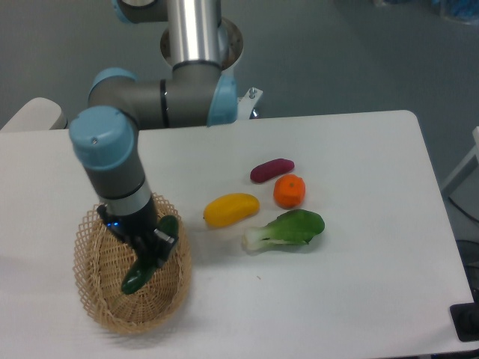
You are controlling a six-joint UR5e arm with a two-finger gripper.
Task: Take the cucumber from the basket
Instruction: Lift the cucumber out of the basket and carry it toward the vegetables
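Single fixed view — no second camera, so nothing shared between views. Set high and in front of the white rectangular counter (359,269), looking steeply down and across it toward the arm's mounting side at top. Mid distance: most of the counter fits, with its right and far edges visible, its left side running out of frame. The grey-and-blue jointed robot arm (112,161) enters from top centre, its silver upright column cut off by the upper edge. The light tan oval woven wicker basket (97,295) sits nearest the lens, lower left — grey floor shows beyond the counter's far and right edges.
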